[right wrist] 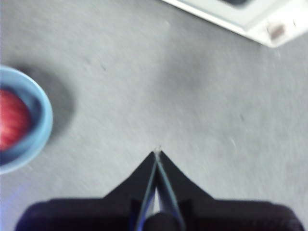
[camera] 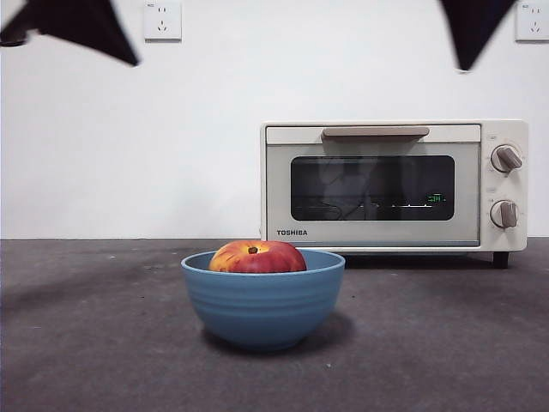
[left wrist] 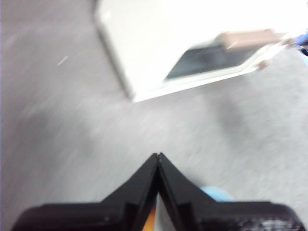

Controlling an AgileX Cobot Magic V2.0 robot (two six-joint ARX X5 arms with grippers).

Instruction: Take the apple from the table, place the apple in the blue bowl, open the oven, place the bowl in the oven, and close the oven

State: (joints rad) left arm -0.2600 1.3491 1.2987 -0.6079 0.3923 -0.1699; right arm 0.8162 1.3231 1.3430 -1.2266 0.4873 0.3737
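A plain white wall [camera: 129,154] with two white sockets, one [camera: 162,21] high on the left and one [camera: 532,21] at the top right corner, backs a flat dark grey matte table [camera: 86,343] in the front view. Near the middle of that surface we see the round, ridged, matte light-blue bowl [camera: 262,300], and in it sits the round red apple with yellow-orange patches [camera: 257,257], its dark stem dimple turned up and its top showing above the rim. From the bowl, the cream-white boxy Toshiba toaster oven [camera: 395,184] stands at about one o'clock, farther back against the wall. Its dark glass door [camera: 372,188] is shut, the beige bar handle [camera: 375,132] lies along the top of the door, and two round knobs [camera: 504,158] [camera: 503,214] sit one above the other on its right side.

Both arms are raised clear of the table, and we see them only as black tips at the top corners of the front view. The left gripper [left wrist: 158,156] hangs above the table with its jaws pressed together on nothing; its blurred wrist view shows the oven beyond the tips and a sliver of blue and orange behind the jaws. The right gripper [right wrist: 157,154] is likewise high, jaws closed and empty, over bare table with the bowl off to one side and a corner of the oven ahead.
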